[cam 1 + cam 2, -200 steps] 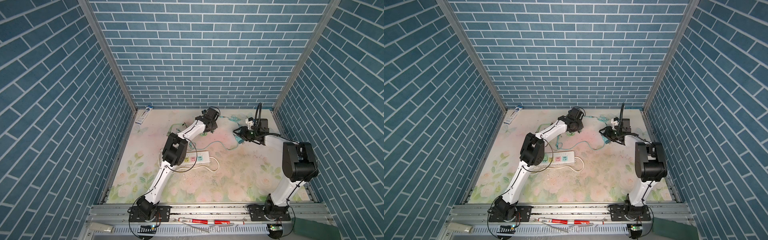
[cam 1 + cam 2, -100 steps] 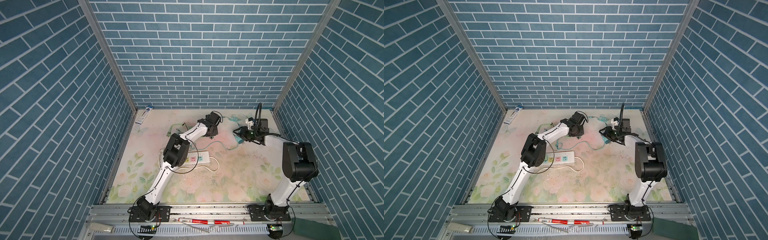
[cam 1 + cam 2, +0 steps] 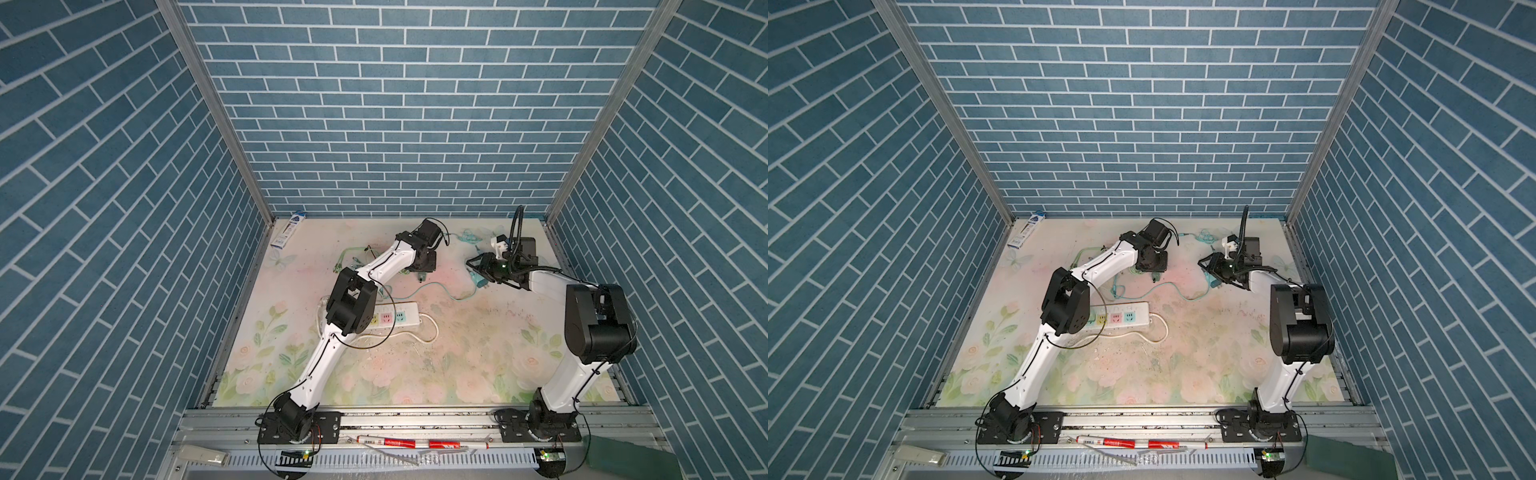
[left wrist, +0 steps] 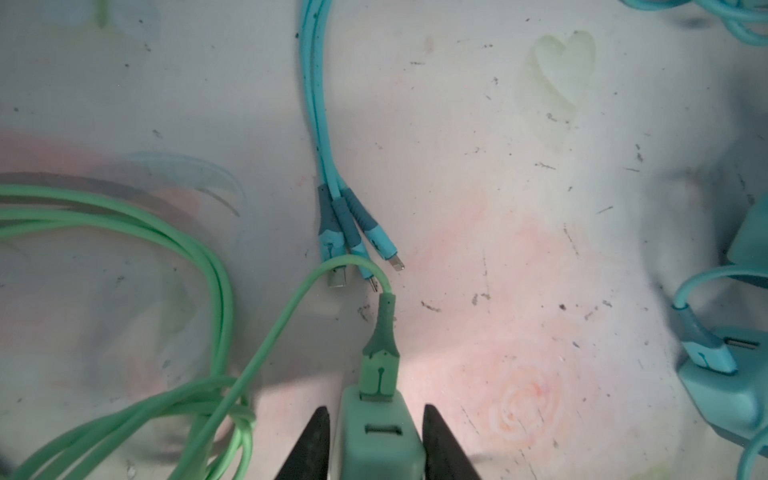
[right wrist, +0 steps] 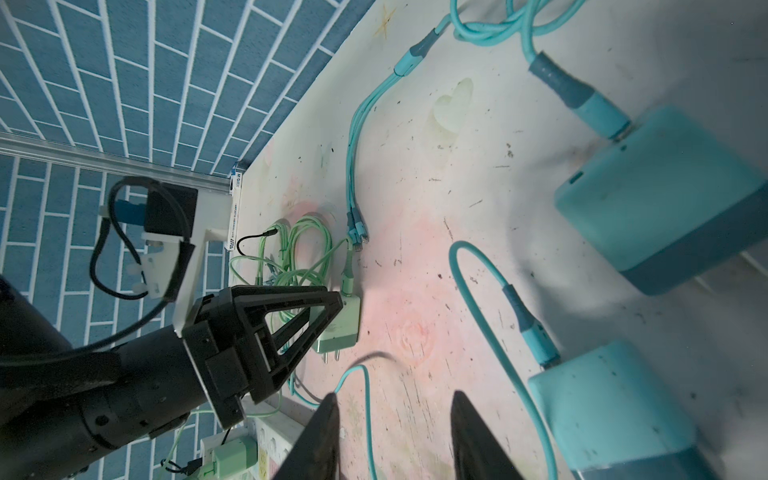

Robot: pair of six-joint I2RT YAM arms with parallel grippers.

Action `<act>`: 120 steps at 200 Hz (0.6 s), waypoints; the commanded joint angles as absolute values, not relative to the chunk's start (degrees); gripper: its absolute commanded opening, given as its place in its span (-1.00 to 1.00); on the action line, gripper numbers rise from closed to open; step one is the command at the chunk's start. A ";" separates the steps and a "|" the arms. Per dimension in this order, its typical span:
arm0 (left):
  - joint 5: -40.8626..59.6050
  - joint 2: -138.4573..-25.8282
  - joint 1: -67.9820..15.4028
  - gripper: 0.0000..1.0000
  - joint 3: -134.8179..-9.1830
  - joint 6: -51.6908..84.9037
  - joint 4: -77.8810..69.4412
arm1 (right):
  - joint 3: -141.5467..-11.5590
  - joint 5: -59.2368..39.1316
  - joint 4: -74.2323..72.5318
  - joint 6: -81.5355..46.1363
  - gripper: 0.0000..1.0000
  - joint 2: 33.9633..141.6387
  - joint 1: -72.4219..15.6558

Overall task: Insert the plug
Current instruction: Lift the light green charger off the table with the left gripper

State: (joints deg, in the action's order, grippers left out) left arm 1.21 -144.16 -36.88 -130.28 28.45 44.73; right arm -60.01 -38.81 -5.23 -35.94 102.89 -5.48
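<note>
Back-left corner: a slim blue-and-white cardboard box (image 3: 289, 235) lies along the wall. Nearer the front, left of centre, the white plastic power strip (image 3: 395, 320) lies across the flowered surface (image 3: 478, 374), partly under the left arm's elbow. Behind the strip sits the coiled green cable (image 3: 353, 259). Right of the coil, the green square charger plug (image 4: 378, 440) rests between the left gripper (image 4: 376, 409) fingers, its lead arching over the tips of a three-headed teal cable (image 4: 353, 232). Further right, a teal charger block (image 5: 660, 199) lies near a second teal charger block (image 5: 611, 407).

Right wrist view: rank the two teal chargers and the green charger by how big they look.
1-2, unranked: teal charger with the looped cable and the other teal charger; they look alike, both cropped.
3. Green charger: smallest, but farther from the camera, so unsure.
</note>
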 commanded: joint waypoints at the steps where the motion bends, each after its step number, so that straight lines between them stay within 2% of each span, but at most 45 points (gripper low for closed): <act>1: 2.12 -146.69 -36.87 -0.17 -130.92 27.00 48.34 | -60.40 -38.61 -5.76 -34.45 -0.12 102.48 -5.71; 37: 1.70 -146.64 -37.00 -0.07 -131.54 26.74 49.90 | -60.38 -38.50 -5.63 -34.36 -0.11 102.48 -5.68; 120: 2.01 -147.92 -37.10 -0.09 -133.25 26.63 53.39 | -60.19 -38.58 -5.83 -34.37 -0.11 102.22 -5.71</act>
State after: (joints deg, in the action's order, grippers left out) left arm 1.80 -146.28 -36.95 -132.11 27.35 51.00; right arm -60.01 -38.76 -5.21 -35.94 102.89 -5.48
